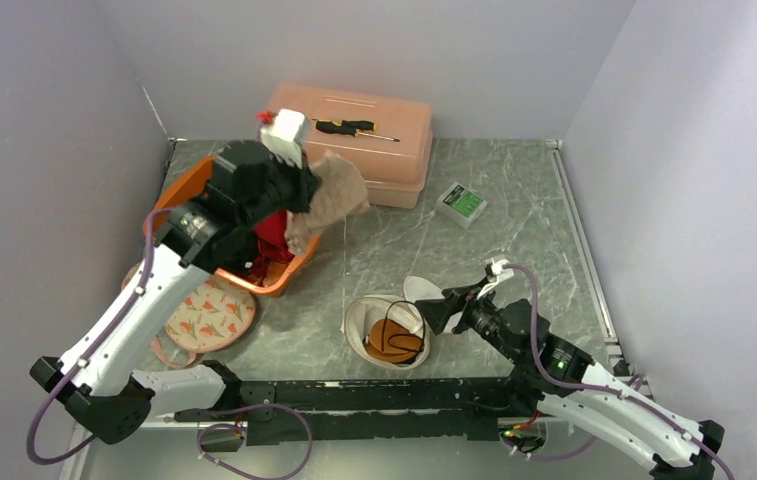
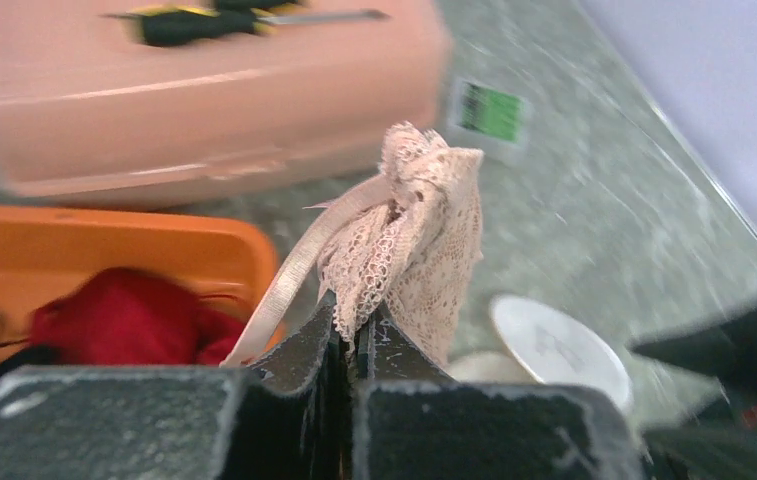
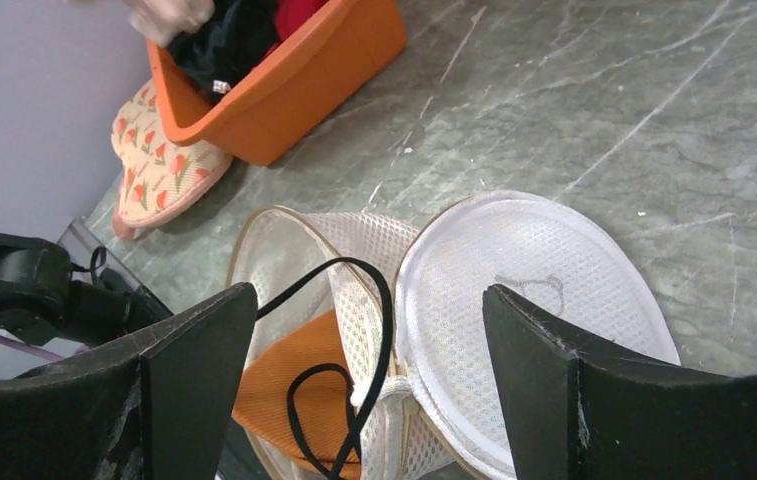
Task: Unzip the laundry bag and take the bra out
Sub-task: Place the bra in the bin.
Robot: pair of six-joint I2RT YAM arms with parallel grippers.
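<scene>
On the grey marble table (image 3: 604,100), the left fingers (image 2: 299,375) pinch the beige lace bra (image 2: 424,230) aloft near the orange tub (image 3: 294,90). The right fingers (image 3: 189,390) gape wide above the unzipped laundry bag (image 3: 534,290).

The grey-green marbled counter (image 1: 514,230) carries a salmon-pink lidded plastic box (image 1: 399,160) at its far edge and an orange plastic basin (image 1: 276,284) at the left. A round floral cloth pad (image 1: 209,315) lies just beside the basin. A small green-and-white packet (image 1: 462,203) and a round white mesh laundry bag (image 1: 357,325), lying open, sit nearer.
</scene>
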